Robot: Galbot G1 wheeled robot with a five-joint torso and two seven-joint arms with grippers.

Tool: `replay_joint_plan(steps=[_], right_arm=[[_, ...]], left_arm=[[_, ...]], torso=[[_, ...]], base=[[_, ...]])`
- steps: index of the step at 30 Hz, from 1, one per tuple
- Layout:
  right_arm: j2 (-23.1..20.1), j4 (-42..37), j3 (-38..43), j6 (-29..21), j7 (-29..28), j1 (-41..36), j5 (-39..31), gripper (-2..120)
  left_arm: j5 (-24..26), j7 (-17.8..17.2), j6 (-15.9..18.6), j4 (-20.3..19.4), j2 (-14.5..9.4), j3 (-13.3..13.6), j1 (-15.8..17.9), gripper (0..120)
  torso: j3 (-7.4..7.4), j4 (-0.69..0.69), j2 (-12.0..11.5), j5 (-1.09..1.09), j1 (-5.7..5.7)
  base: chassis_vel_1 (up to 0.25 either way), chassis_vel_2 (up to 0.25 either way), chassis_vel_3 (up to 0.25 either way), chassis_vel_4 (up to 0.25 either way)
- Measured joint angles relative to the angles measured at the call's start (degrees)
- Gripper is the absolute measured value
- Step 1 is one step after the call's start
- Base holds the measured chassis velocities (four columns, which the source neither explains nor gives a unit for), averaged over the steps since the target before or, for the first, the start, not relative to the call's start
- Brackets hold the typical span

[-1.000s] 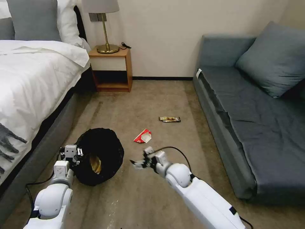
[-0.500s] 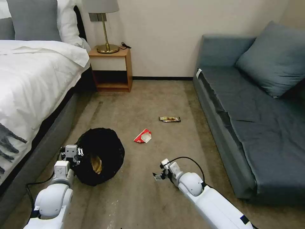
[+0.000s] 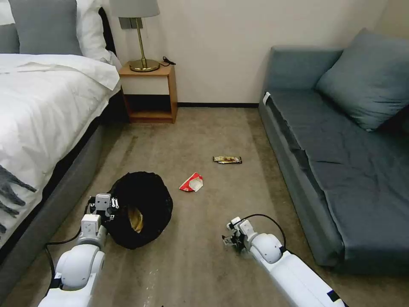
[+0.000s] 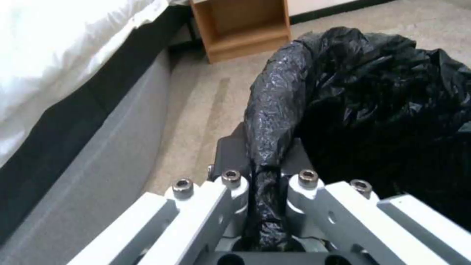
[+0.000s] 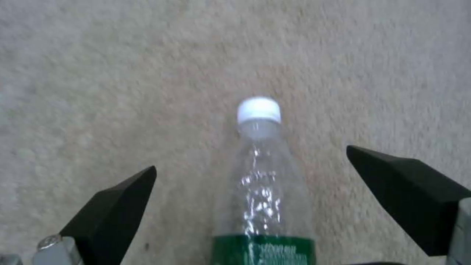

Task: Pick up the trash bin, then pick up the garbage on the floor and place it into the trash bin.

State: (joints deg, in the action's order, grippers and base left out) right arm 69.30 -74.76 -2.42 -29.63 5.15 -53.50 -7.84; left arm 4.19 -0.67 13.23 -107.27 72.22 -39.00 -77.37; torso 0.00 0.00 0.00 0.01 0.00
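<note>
In the lower left of the head view, the left end effector (image 3: 111, 204) is clamped on the rim of the trash bin (image 3: 142, 209); the left wrist view shows the crinkly black liner (image 4: 275, 121) pinched between its closed fingers (image 4: 230, 184). The bin is tilted, its mouth facing the camera, and a brown crumpled piece (image 3: 136, 218) lies inside it. The bed (image 3: 42, 106) runs along the frame's left edge, just beside the bin.

In the lower centre of the head view, the right end effector (image 3: 229, 239) sits low over the carpet (image 3: 200, 264). In the right wrist view its two dark fingers (image 5: 117, 206) are spread wide, one at each lower corner of the frame, with the clear plastic bottle (image 5: 262, 191) lying between them, apart from both. The bottle's white cap (image 5: 258, 109) points toward the middle of that frame and its green label (image 5: 262, 250) sits at the bottom edge.

Near the middle of the head view, the red-and-white carton (image 3: 191, 183) lies on the carpet, with the snack wrapper (image 3: 227, 160) above and to its right. A sofa (image 3: 341, 162) fills the right side.
</note>
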Motion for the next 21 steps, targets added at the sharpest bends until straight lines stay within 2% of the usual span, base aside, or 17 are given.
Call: replay_joint_plan(steps=[7,11,13,14,17,20,21], right_arm=[[0.61,2.77,1.22,0.0,1.62,0.05,0.78,99],[0.94,4.53,1.69,0.2,2.74,0.06,1.67,92],[1.43,6.05,2.27,1.04,2.98,0.22,2.27,81],[1.43,6.05,2.27,1.04,2.98,0.22,2.27,81],[1.59,6.45,2.83,1.66,3.09,0.32,2.36,65],[1.59,6.51,2.92,1.92,3.16,0.3,2.37,59],[1.59,6.51,2.98,2.1,3.24,0.21,2.41,52]], left_arm=[[0.18,0.04,-0.2,0.51,-0.02,0.28,0.47,0],[1.61,-0.07,-0.01,0.21,0.08,0.65,0.46,0],[1.9,-0.09,0.02,0.13,0.04,0.68,0.45,0],[1.9,-0.09,0.02,0.13,0.04,0.68,0.45,0],[1.9,-0.15,0.02,0.12,-0.05,0.55,0.27,0],[1.81,-0.15,0.02,0.12,-0.01,0.54,0.18,0],[1.71,-0.14,0.02,0.11,0.06,0.57,0.14,0]], torso=[[0.0,0.0,0.0,-0.01,0.0],[0.0,0.0,0.0,-0.01,0.0],[0.0,-0.01,0.0,-0.01,0.0],[0.0,-0.01,0.0,-0.01,0.0],[0.0,0.01,0.0,-0.01,0.0],[0.0,0.0,0.0,-0.01,0.0],[0.0,0.0,0.0,-0.01,0.0]], base=[[0.0,0.0,0.0,0.0],[0.0,0.0,0.0,0.0],[0.0,0.0,0.0,0.0],[0.0,0.0,0.0,0.0],[0.0,0.0,0.0,0.0],[0.0,0.0,0.0,0.0],[0.0,0.0,0.0,0.0]])
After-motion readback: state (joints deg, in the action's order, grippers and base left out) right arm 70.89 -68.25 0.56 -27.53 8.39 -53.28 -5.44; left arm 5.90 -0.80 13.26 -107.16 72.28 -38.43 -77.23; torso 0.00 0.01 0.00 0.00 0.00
